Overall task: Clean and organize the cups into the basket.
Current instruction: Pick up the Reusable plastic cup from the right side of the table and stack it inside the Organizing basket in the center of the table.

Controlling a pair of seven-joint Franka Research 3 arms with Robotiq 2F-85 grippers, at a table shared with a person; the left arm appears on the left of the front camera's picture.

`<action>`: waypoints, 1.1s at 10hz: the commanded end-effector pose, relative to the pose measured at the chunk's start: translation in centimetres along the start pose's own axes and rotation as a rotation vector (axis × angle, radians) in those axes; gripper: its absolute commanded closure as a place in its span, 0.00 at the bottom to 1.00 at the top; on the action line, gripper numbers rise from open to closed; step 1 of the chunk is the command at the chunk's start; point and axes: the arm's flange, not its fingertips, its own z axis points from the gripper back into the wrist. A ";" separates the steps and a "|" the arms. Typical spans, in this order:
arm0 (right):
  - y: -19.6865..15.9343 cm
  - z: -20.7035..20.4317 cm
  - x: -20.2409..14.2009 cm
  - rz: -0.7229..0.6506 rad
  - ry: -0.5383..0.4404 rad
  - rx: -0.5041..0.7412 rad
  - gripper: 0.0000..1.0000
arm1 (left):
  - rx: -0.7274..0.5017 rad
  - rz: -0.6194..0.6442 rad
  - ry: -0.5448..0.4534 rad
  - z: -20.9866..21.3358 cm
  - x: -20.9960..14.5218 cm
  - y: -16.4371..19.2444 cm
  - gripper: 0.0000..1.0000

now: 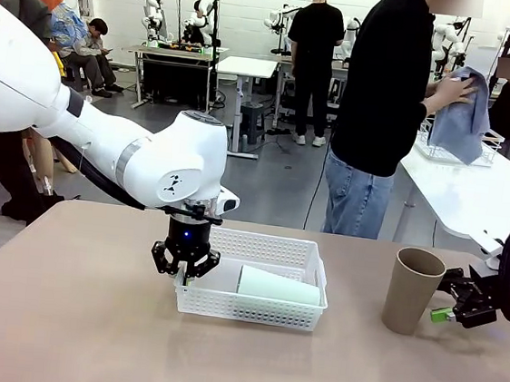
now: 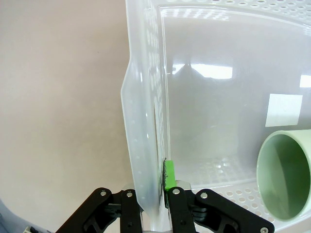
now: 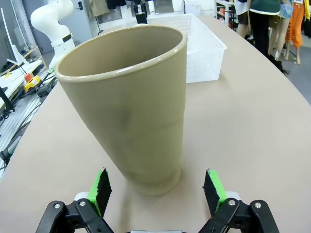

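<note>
Tan cup (image 1: pixel 411 290) stands upright just left of the wide-open, empty right gripper (image 1: pixel 444 298); left gripper (image 1: pixel 183 276) pinches the left wall of the basket (image 1: pixel 251 311).

White glossy left arm (image 1: pixel 104 152) ends in a black pincer (image 1: pixel 183 277) with green pads (image 2: pixel 168 175).

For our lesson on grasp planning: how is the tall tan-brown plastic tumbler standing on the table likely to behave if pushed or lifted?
The tall tan-brown plastic tumbler stands upright on its narrower base, so a push near the rim would probably tip it. Its thin rim suggests little weight. Its tapered wall might slip in the open right gripper.
</note>
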 end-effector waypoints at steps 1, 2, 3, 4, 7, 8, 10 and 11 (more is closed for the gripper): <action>-1.0 -0.9 0.5 -0.020 -0.023 -0.027 0.00 | 0.001 -0.003 0.003 0.0 -0.1 0.0 1.00; -1.0 -1.3 0.5 -0.021 -0.020 -0.019 0.00 | 0.001 -0.003 0.003 0.0 -0.1 0.0 1.00; -1.0 -1.4 0.6 -0.019 -0.021 -0.016 0.00 | 0.001 -0.003 0.003 0.0 -0.1 0.0 1.00; -0.9 -1.5 0.6 -0.016 -0.022 -0.011 0.00 | 0.001 -0.003 0.003 0.0 -0.1 0.0 1.00; -0.8 -2.3 1.1 0.002 -0.018 -0.003 0.00 | 0.001 -0.003 0.003 0.0 -0.1 0.0 1.00; -0.9 -2.6 1.3 0.013 -0.012 0.002 0.00 | 0.001 -0.003 0.003 0.0 -0.1 0.0 1.00; -1.0 -3.2 1.5 0.037 -0.021 0.020 0.00 | 0.001 -0.003 0.003 0.0 -0.1 0.0 1.00; -0.9 -3.5 1.6 0.045 -0.019 0.032 0.00 | 0.001 -0.003 0.003 0.0 -0.1 0.0 1.00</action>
